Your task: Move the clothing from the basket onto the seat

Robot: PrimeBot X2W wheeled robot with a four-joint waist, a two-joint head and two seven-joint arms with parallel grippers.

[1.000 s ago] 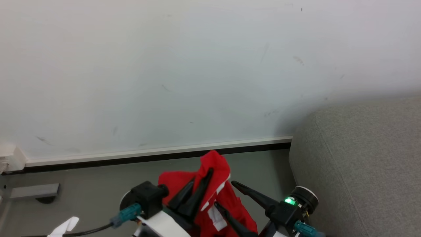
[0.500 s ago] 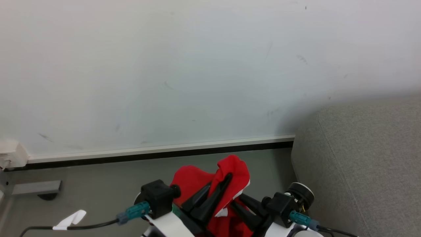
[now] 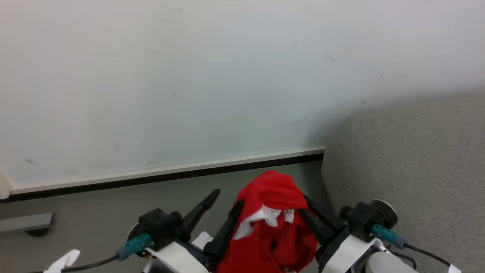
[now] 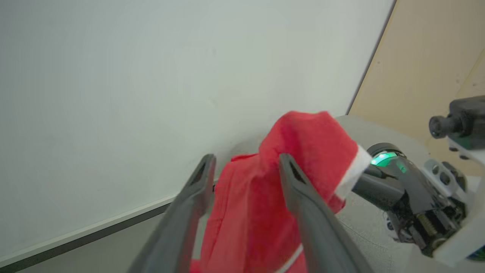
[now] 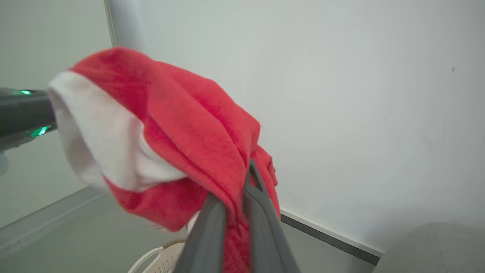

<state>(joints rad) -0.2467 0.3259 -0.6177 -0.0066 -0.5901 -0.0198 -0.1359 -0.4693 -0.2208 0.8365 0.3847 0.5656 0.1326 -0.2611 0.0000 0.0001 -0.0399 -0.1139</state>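
Note:
The red clothing point(image 3: 273, 204) with white panels hangs in the air at the bottom centre of the head view, above the grey floor. My right gripper point(image 3: 304, 207) is shut on its right side; in the right wrist view the two fingers point(image 5: 254, 197) pinch a fold of the red clothing point(image 5: 197, 125). Left of it, my left gripper point(image 3: 228, 198) stands open. In the left wrist view its fingers point(image 4: 197, 185) are spread, with the red clothing point(image 4: 303, 140) hanging between and behind them. A bit of the basket point(image 5: 159, 261) shows below. The grey seat point(image 3: 416, 167) is at the right.
A pale wall with a white and black baseboard point(image 3: 170, 176) runs across close ahead. Grey floor point(image 3: 94, 212) lies below it. A flat grey bracket point(image 3: 24, 223) sits on the floor at far left. The seat's rounded corner point(image 3: 333, 178) is just right of the clothing.
My left gripper has opened and let go of the clothing. My right gripper, open a second ago, has shut on it. The head camera has shifted a little.

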